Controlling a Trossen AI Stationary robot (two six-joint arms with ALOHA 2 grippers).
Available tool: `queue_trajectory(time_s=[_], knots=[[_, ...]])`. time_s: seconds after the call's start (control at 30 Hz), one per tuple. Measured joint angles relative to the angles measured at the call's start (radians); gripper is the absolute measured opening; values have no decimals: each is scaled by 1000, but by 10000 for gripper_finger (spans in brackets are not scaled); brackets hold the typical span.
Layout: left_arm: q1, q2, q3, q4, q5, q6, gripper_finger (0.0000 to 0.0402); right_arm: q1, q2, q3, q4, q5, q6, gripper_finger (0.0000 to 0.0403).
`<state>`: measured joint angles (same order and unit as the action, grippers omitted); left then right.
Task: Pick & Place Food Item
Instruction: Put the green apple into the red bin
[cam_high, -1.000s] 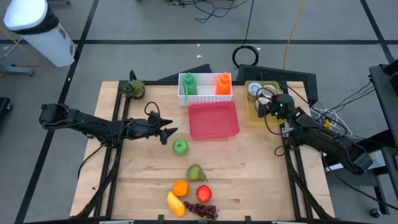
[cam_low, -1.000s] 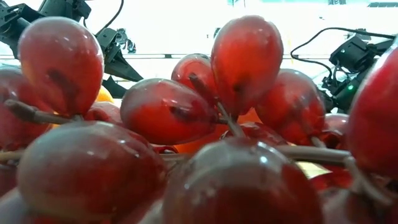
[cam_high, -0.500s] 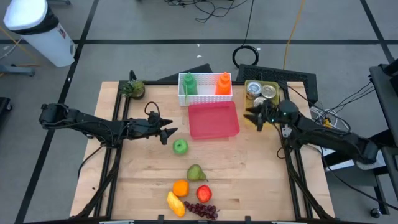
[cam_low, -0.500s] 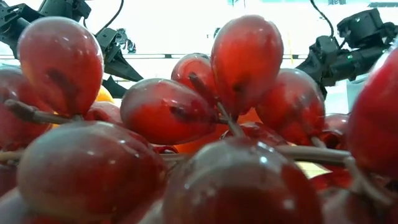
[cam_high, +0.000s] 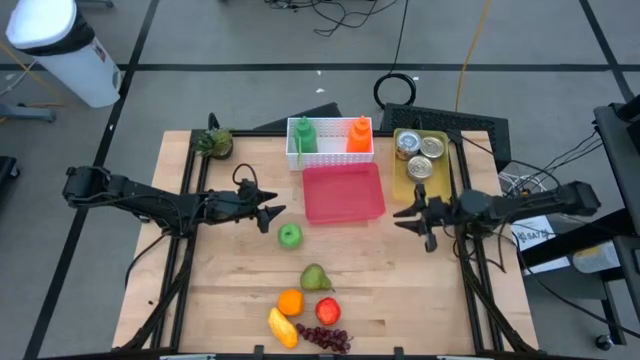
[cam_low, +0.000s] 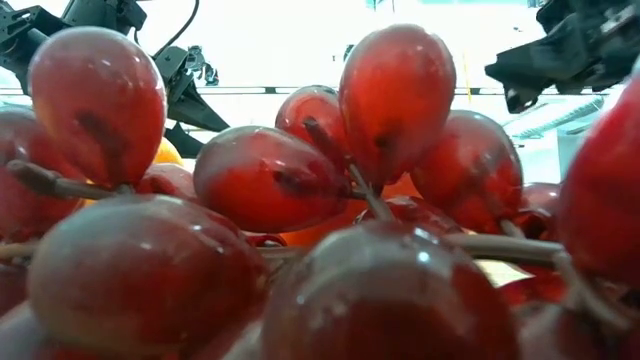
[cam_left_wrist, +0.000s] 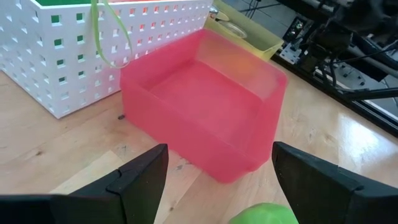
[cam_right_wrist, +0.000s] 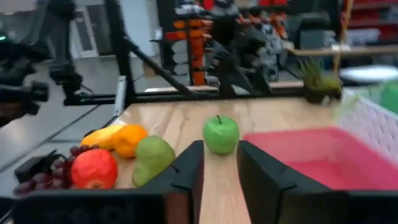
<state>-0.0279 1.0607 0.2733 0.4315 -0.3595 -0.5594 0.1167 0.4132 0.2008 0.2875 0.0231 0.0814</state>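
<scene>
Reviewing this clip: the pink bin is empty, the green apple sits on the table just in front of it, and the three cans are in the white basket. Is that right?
Not quite. The three cans sit in the yellow-green tray to the right of the white basket, which holds a green and an orange bottle. The high view shows this. The pink bin is empty, with the green apple just in front of it.

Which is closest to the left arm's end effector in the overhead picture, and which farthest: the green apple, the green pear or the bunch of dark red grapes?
Measured from the left end effector in the high view:
1. Round green apple, right beside it, toward the table's middle.
2. Green pear, farther toward the near edge.
3. Bunch of dark red grapes, at the near edge, clearly farthest.
</scene>
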Motion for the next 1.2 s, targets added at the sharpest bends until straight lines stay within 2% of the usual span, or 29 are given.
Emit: queue_trajectory(time_s=[0.17,0.4,0.53,0.73,1.07,1.2], knots=[[0,0,0,-17,0,-1,301,23,-125,0,-120,-54,-64,47],[0,0,0,-17,-5,-3,301,1,-240,1,-241,-53,-71,4],[0,0,0,-17,-6,-16,301,-9,-270,-16,-276,-55,-38,3],[0,0,0,-17,-7,-19,301,-15,-312,-74,-243,-126,-25,1],[0,0,0,-16,-8,-22,301,-31,-411,-116,-245,-129,-65,0],[0,0,0,-17,-8,-22,301,-71,-410,-116,-250,-124,-70,0]])
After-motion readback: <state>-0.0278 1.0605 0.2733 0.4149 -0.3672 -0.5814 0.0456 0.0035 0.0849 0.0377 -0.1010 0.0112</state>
